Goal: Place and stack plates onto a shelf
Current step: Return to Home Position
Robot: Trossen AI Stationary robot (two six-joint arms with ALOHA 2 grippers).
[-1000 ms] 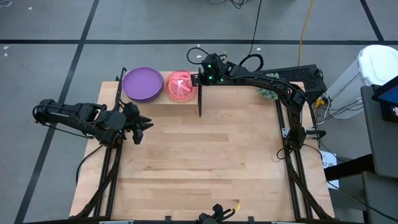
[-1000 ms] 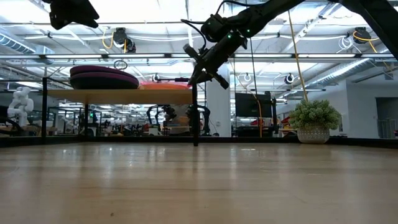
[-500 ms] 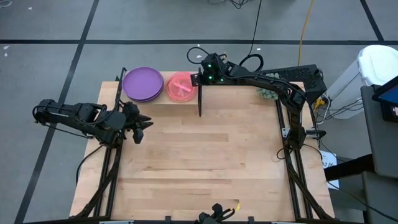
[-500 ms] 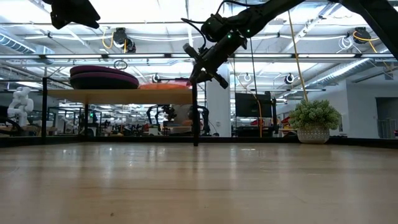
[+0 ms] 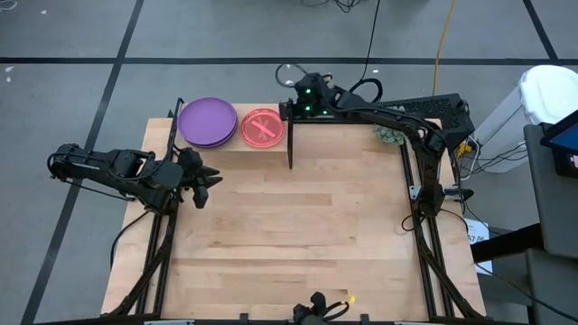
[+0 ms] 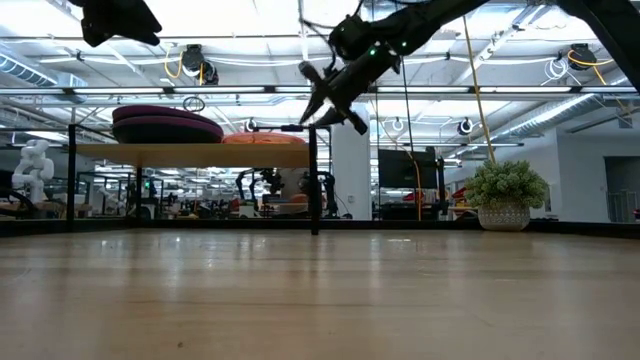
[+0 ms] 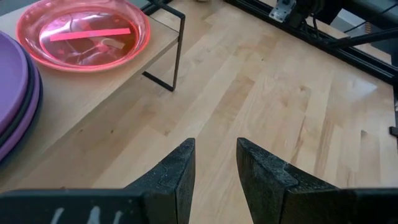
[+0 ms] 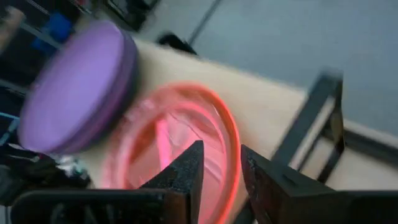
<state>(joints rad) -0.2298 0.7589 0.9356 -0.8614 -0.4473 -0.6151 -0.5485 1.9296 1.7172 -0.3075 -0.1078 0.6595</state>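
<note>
The shelf (image 5: 230, 144) stands at the table's far left, a light board between thin black end panels (image 5: 291, 144). On its left half lies a stack of purple plates (image 5: 208, 122) with a dark one under them (image 6: 165, 130). A translucent pink plate (image 5: 262, 127) lies flat on its underside on the right half (image 7: 93, 34). My right gripper (image 5: 289, 108) hovers open just off the pink plate's right rim (image 8: 221, 165), above the end panel. My left gripper (image 5: 208, 181) waits open at the table's left edge (image 7: 214, 168).
Bare wooden tabletop (image 5: 298, 226) stretches in front of the shelf to the near edge. A small potted plant (image 6: 505, 195) and a dark device (image 5: 433, 108) sit at the far right corner. The right arm (image 5: 379, 117) reaches across the table's far edge.
The pink plate, tilted at the right gripper a second ago, has come down flat on the shelf's right half. My right gripper has let go of it and stands a little higher beside its rim. The left arm has kept still.
</note>
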